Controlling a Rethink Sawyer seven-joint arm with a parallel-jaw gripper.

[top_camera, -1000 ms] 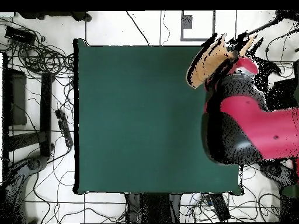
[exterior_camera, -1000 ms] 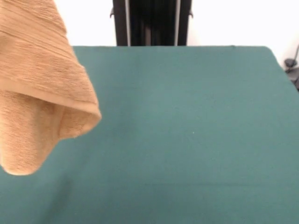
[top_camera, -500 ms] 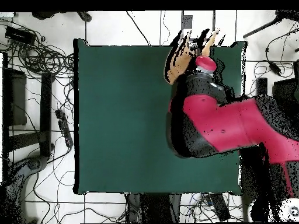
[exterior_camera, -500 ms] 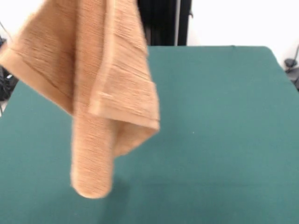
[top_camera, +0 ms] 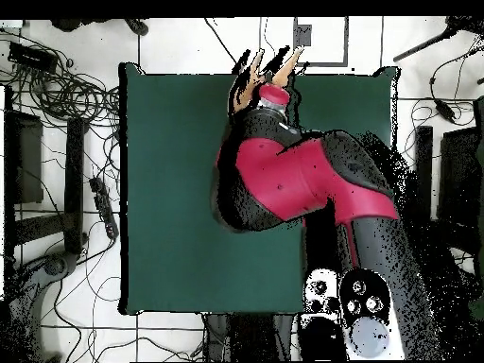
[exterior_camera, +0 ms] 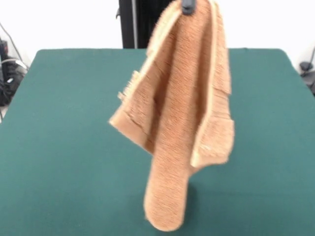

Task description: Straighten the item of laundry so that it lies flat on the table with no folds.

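The golden-orange towel (exterior_camera: 182, 123) hangs in the air in long folds over the middle of the dark green table (exterior_camera: 59, 123). Its top is pinched in my gripper (exterior_camera: 188, 6), of which only a dark tip shows at the picture's top edge. The lower end of the towel hangs low near the table; I cannot tell whether it touches. In the overhead view the red and black arm (top_camera: 284, 170) reaches over the table (top_camera: 170, 189) and hides the gripper. Only slivers of the towel (top_camera: 248, 90) show past the arm's end, near the table's far edge.
The black pedestal (exterior_camera: 157, 24) stands behind the table's far side. In the overhead view the robot's base (top_camera: 350, 317) is at the bottom right. Cables (top_camera: 57, 85) and black stands (top_camera: 38, 180) lie on the floor to the left.
The arm has swung across the table with the towel. In the front view the towel moved from the left edge to the middle; in the overhead view the arm moved from right to centre.
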